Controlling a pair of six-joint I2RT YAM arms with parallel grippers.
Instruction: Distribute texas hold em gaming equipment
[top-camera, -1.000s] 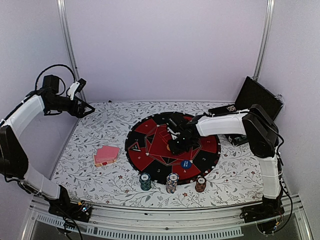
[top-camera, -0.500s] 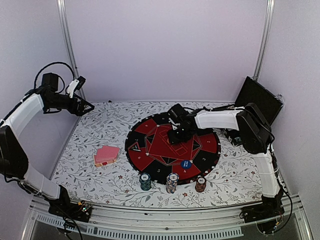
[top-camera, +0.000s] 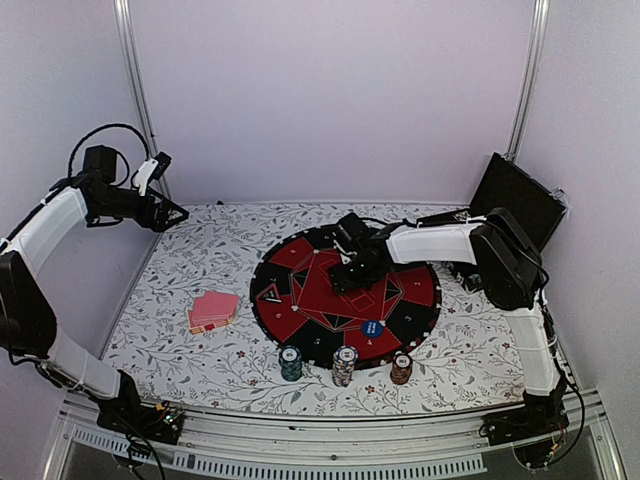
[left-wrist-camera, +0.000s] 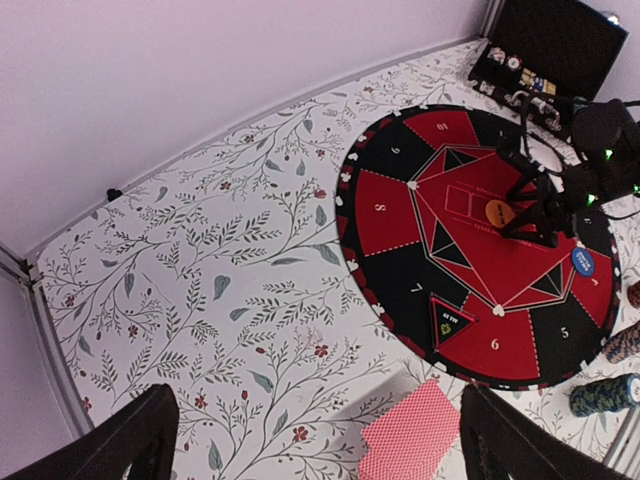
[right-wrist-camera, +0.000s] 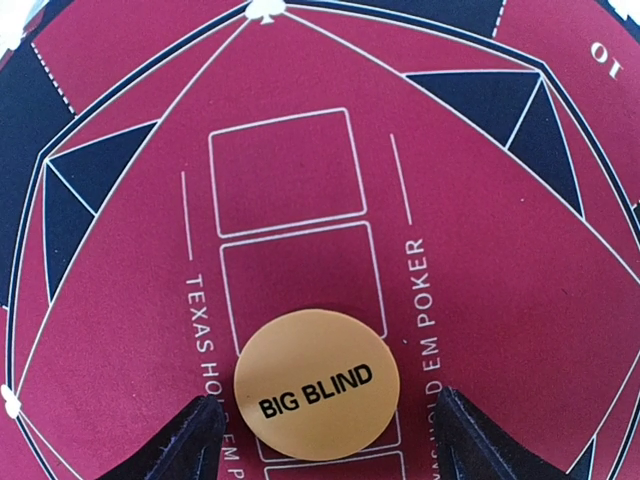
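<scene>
Top: right gripper (top-camera: 352, 270) low over centre of red-and-black poker mat (top-camera: 293, 253), jaw gap hard to read here
Left wrist: left gripper (left-wrist-camera: 318, 440) spread wide, empty
Right wrist: round orange BIG BLIND disc (right-wrist-camera: 317, 384) flat on mat, between parted fingers, not touching

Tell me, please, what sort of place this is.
Probably a robotics test cell, staged as a poker table: bare walls with metal frame posts, a floral-covered table, and a round Texas Hold'em mat with chip stacks beside it.
</scene>
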